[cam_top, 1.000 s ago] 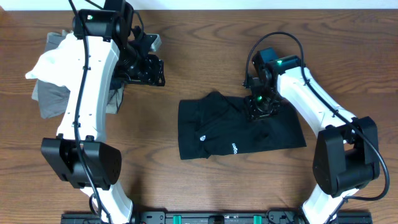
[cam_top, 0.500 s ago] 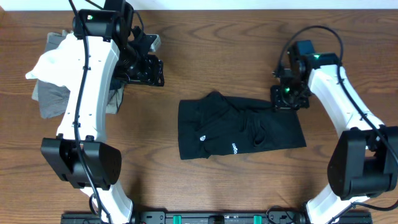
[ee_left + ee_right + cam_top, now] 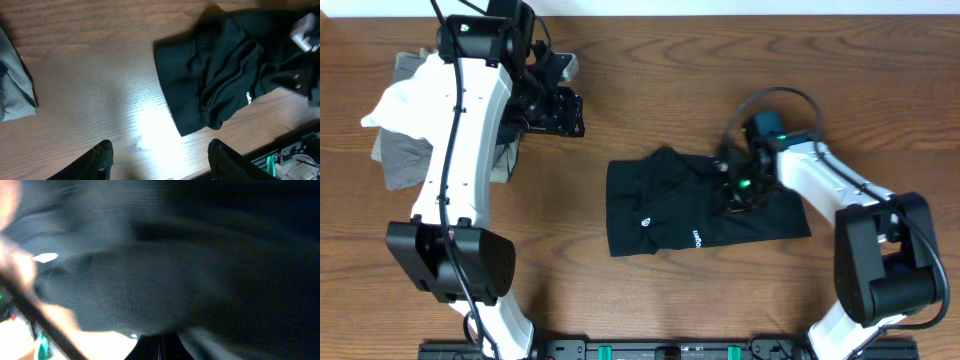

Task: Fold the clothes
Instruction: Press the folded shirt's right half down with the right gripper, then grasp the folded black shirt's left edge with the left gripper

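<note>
At the far left of the table point(image 3: 650, 60) a white garment point(image 3: 405, 100) is heaped on a grey garment point(image 3: 398, 162). Just beside them the left claw point(image 3: 560, 112) is held open and empty above the wood. The black shirt point(image 3: 660, 210) is laid folded at the table's middle, logo upward. The right claw point(image 3: 738, 190) is pressed closed into its right half; whether fabric is pinched cannot be told.

Overhead view straight down over the black shirt point(image 3: 670, 215), left wrist view well apart, looking slantwise at it (shared with overhead), right wrist view pressed against its fabric, blurred.
</note>
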Tool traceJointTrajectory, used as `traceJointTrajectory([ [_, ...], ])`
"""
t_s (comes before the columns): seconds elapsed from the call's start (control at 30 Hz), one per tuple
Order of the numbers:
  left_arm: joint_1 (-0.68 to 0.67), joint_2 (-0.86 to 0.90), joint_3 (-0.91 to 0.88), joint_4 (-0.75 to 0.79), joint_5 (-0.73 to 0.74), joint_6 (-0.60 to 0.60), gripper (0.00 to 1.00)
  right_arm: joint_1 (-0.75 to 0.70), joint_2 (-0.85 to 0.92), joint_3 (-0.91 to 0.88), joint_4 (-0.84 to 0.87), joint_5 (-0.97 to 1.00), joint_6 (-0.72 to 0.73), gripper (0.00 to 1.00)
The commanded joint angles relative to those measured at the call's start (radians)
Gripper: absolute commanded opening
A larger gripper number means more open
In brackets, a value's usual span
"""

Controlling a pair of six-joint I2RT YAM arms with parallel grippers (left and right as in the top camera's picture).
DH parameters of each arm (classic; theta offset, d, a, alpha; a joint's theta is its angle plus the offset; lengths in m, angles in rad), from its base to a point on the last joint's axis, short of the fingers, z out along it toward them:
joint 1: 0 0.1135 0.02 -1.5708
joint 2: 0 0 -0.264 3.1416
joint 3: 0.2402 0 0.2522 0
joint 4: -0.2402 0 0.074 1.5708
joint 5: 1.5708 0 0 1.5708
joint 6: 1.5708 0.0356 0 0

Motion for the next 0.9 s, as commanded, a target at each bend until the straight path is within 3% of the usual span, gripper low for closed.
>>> traceJointTrajectory([
  [0.0,0.001,-0.007,0.015,-0.023,-0.016,-0.001,0.63,0.038,-0.023,0.014,0.003,-0.129,-0.134,0.01],
  [0.2,0.001,-0.007,0.014,-0.068,-0.057,-0.024,0.64,-0.023,-0.112,0.05,0.005,-0.121,-0.151,0.02],
  [0.27,0.0,-0.007,0.008,-0.063,-0.053,-0.064,0.69,-0.058,-0.162,0.064,0.005,-0.117,-0.146,0.04],
  [0.37,0.0,-0.005,-0.043,-0.042,0.031,-0.089,0.72,-0.112,-0.233,0.081,0.004,-0.002,-0.036,0.07],
  [0.43,0.0,-0.005,-0.104,-0.011,0.098,-0.093,0.72,-0.144,-0.273,0.082,-0.001,0.107,0.061,0.22],
  [0.57,-0.001,-0.005,-0.296,0.126,0.217,-0.154,0.73,-0.225,-0.32,0.082,-0.031,0.174,0.142,0.38],
  [0.77,-0.014,-0.005,-0.629,0.454,0.45,-0.27,0.82,-0.311,-0.324,0.082,-0.056,0.171,0.141,0.38],
  [0.87,-0.032,-0.005,-0.739,0.594,0.476,-0.327,0.83,-0.319,-0.324,0.082,-0.059,0.171,0.141,0.37],
])
